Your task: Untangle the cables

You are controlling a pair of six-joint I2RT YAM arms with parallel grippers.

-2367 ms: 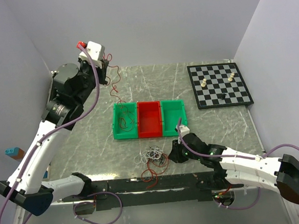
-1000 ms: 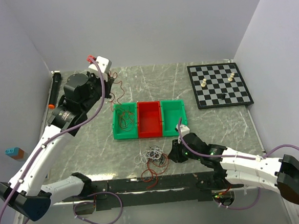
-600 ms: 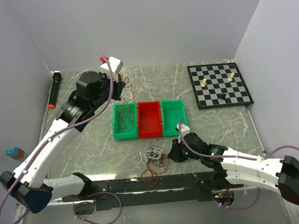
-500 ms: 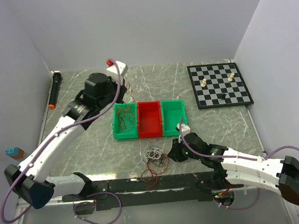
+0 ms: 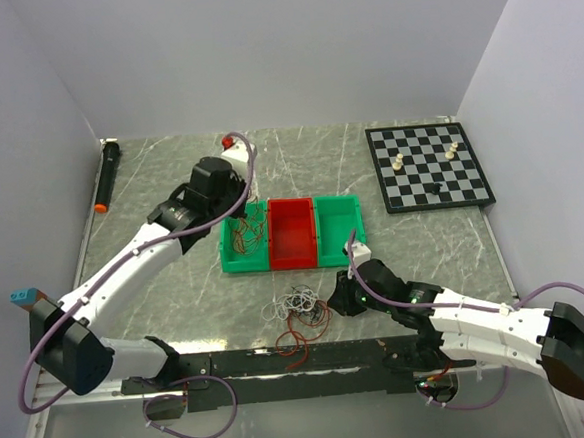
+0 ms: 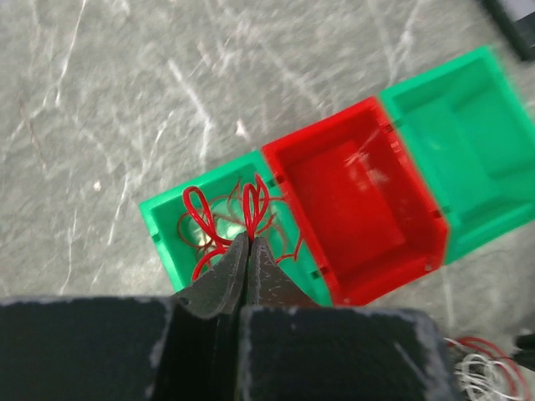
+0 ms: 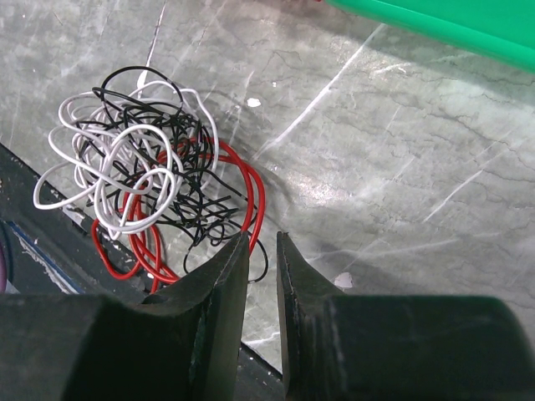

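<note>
A tangle of red, white and black cables (image 7: 146, 184) lies on the marble table near its front edge, also in the top view (image 5: 301, 314). My right gripper (image 7: 262, 238) sits just right of it, jaws slightly apart and empty; in the top view (image 5: 340, 301) it rests low beside the tangle. My left gripper (image 6: 249, 241) is shut on red cables (image 6: 253, 200) whose loops hang into the left green bin (image 6: 163, 242). In the top view the left gripper (image 5: 241, 204) hovers over that bin (image 5: 230, 258), with red cable (image 5: 246, 234) piled inside.
A red bin (image 5: 292, 234) and a second green bin (image 5: 340, 228) stand right of the left green bin. A chessboard (image 5: 429, 166) with a few pieces lies back right. A black marker (image 5: 104, 175) lies by the left wall. A black rail (image 5: 292, 359) runs along the front edge.
My left arm has swung down and to the right from high at the back left, bringing the red cables over the left green bin. My right gripper has stayed in place.
</note>
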